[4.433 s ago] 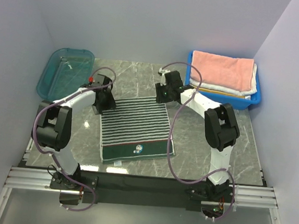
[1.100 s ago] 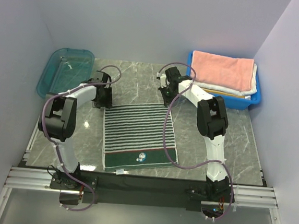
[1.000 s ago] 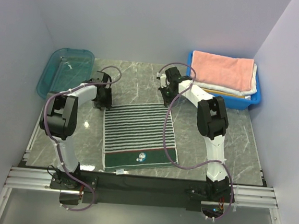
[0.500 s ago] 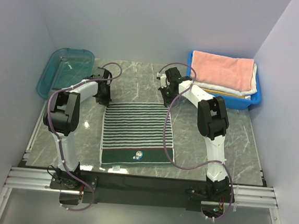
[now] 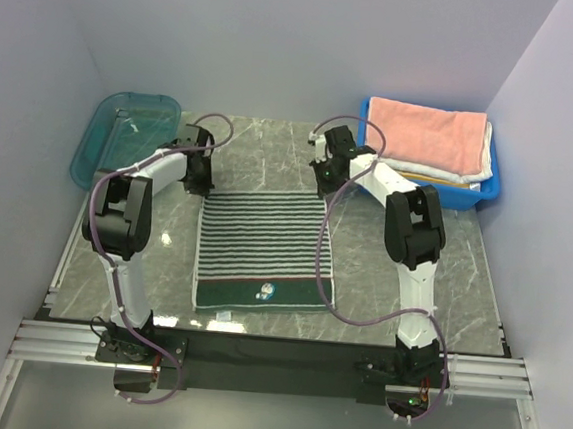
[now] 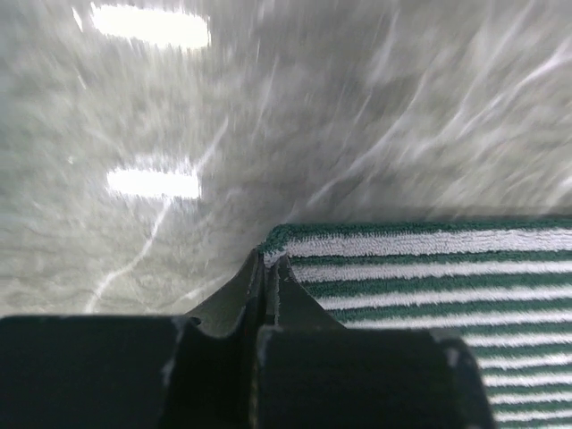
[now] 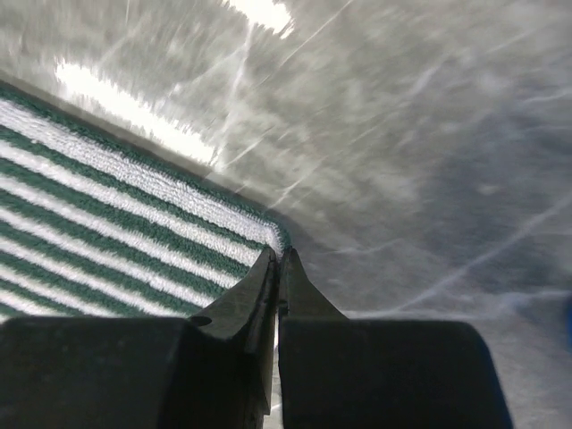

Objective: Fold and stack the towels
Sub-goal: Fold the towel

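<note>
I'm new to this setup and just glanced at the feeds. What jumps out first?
A dark-and-white striped towel lies flat in the middle, the left gripper and right gripper each pinching a far corner. At far right, a salmon pink towel lies uppermost in a blue bin.

Grey marbled table (image 5: 441,278): dk green-&-white striped towel (image 5: 261,242) spread flat, centre. Teal bin (image 5: 84,157) at far-L corner, blue bin (image 5: 469,198) at far-R corner, both apart from towel.
</note>
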`<state>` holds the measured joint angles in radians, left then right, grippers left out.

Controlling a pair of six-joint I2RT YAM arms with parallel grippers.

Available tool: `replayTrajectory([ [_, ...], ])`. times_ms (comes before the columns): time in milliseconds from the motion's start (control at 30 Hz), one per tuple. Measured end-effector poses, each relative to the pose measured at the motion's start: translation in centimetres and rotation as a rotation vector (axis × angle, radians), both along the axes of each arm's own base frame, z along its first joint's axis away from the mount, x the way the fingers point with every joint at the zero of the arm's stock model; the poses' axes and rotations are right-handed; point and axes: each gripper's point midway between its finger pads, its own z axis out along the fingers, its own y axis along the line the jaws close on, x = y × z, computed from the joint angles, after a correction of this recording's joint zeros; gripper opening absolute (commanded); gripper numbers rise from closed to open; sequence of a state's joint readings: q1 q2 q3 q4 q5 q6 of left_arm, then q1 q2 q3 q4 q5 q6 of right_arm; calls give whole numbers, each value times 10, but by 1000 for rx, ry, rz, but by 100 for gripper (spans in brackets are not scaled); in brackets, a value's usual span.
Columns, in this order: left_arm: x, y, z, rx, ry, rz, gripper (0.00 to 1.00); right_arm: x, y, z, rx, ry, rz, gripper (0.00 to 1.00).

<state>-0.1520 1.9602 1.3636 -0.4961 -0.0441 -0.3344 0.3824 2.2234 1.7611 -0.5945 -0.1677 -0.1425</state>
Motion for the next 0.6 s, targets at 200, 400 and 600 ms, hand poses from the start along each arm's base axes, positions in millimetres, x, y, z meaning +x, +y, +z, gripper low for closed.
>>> replayTrajectory([
  [200, 44, -4, 38, -23, -156, 15, 1, 33, -11, 32, 56, -116, -79, 0],
  [400, 87, -5, 63, -63, -286, 38, 1, 70, -18, 67, 135, -257, -147, 0],
  [600, 103, -7, 70, -79, -344, 24, 1, 83, -20, 85, 158, -329, -172, 0],
])
